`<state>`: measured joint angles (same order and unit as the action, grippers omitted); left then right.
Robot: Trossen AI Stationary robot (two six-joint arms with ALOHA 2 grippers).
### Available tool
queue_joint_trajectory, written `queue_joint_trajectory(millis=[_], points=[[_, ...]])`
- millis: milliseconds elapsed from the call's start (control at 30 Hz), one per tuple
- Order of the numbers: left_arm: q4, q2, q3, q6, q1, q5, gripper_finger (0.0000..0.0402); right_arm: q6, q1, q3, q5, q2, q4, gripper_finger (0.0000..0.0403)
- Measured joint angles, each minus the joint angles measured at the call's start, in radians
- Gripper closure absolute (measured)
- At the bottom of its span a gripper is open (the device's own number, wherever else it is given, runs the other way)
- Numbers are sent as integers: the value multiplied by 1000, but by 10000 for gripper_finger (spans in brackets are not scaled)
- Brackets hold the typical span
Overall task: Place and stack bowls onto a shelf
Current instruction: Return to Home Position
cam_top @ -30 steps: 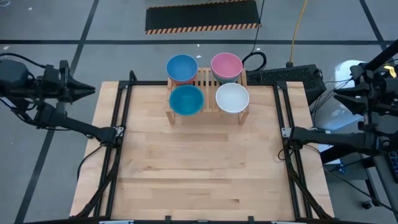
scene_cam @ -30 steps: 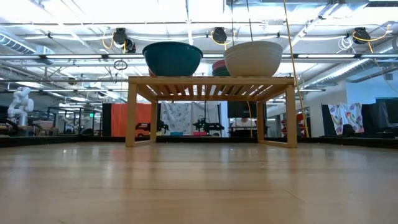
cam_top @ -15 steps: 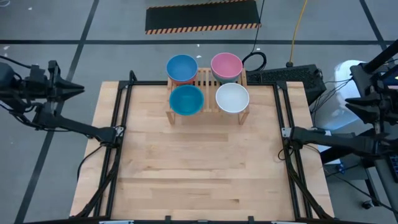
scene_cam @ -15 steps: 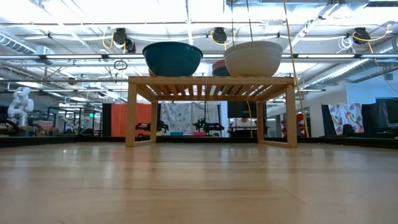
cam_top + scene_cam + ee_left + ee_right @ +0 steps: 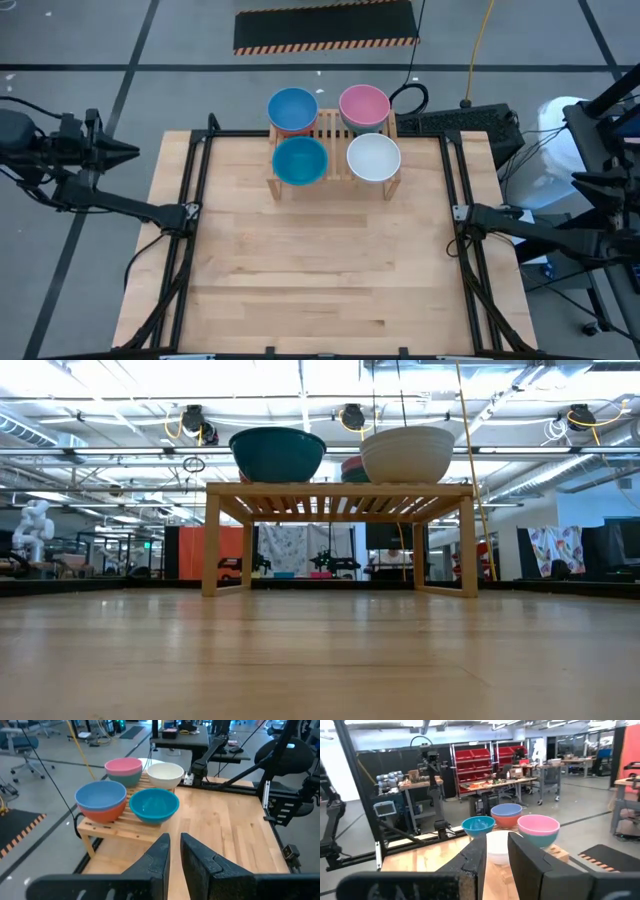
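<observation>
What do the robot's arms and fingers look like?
Both arms are black and skinny, built from jointed tubes, with black cables running along them. The left gripper ends in a pointy tip. Seen up close, its two fingers are dark, flat and wedge-shaped with a narrow gap. The right gripper's fingers look just the same.

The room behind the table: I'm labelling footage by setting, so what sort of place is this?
Probably a robotics lab or workshop: red parts bins on racks, cluttered workbenches, and hazard-striped floor matting beside the table.
</observation>
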<state>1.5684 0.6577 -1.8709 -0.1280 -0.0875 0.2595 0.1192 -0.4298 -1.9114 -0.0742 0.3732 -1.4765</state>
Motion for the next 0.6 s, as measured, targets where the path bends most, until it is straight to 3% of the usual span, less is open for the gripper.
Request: queue_joint_trajectory(millis=[600], points=[[-75, -6, 59, 0, 0, 1, 350, 0, -87, 3, -5, -185, -94, 328]])
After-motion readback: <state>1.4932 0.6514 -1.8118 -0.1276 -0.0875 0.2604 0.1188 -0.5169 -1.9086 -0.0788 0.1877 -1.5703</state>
